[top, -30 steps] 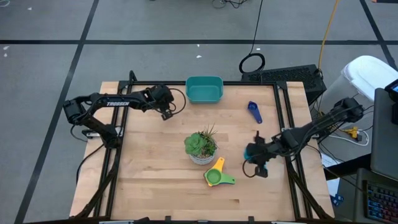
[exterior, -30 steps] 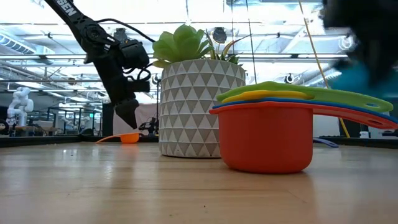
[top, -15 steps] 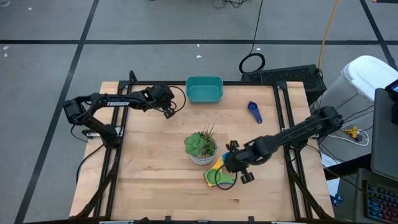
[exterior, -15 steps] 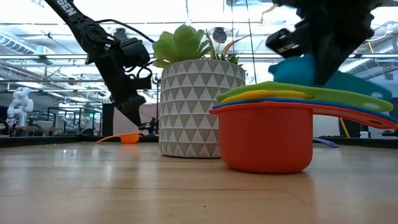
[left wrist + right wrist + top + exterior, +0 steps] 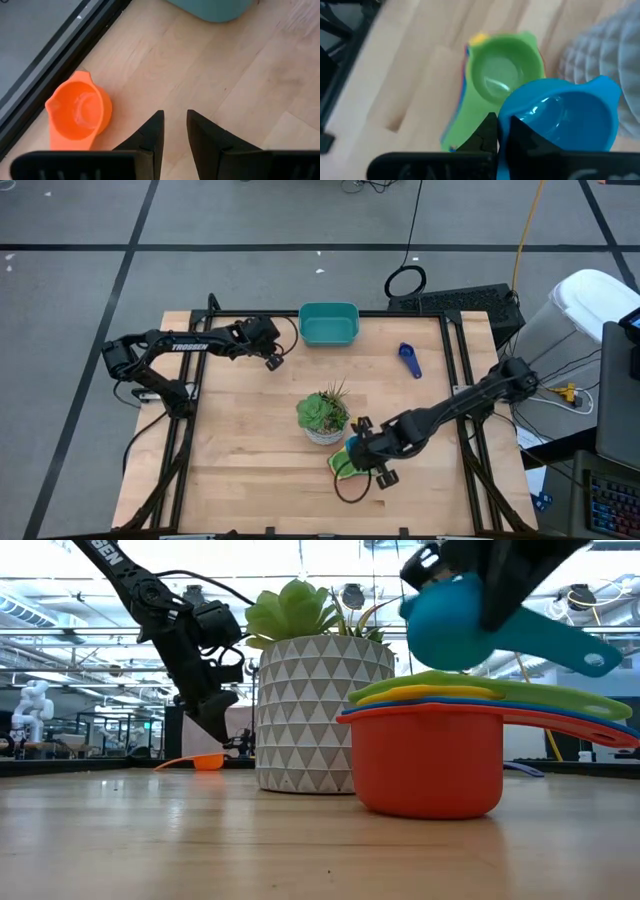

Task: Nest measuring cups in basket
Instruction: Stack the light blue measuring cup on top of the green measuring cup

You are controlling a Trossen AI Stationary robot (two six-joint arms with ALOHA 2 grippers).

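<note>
A stack of nested measuring cups [image 5: 342, 468], green on top [image 5: 502, 80] and red at the bottom [image 5: 430, 755], sits on its base on the table beside the potted plant [image 5: 322, 415]. My right gripper [image 5: 364, 452] hovers over the stack, shut on a light blue cup [image 5: 450, 625]. A small orange cup [image 5: 77, 112] stands by the far left edge. My left gripper [image 5: 175, 120] hangs just beside it, narrowly open and empty. A dark blue cup [image 5: 408, 359] lies far right. The teal basket [image 5: 328, 322] stands at the far edge. My right gripper holds the light blue cup by the wall of its bowl [image 5: 512, 117]; one finger [image 5: 525, 137] looks to be inside the bowl and the other outside. The fingers come from above. The cup is lifted clear over the stack, tilted, its handle [image 5: 570, 650] sticking out free.
The succulent in its white patterned pot [image 5: 325, 710] stands at mid-table, close against the stack. Black frame rails [image 5: 455, 370] run along the table's sides. Bare wood lies along the near left and between the plant and the basket.
My right gripper has carried the light blue cup from a little right of the stack toward the left and stands now over the stack beside the plant. The cup has stayed lifted in the hold. The stack has not moved.
</note>
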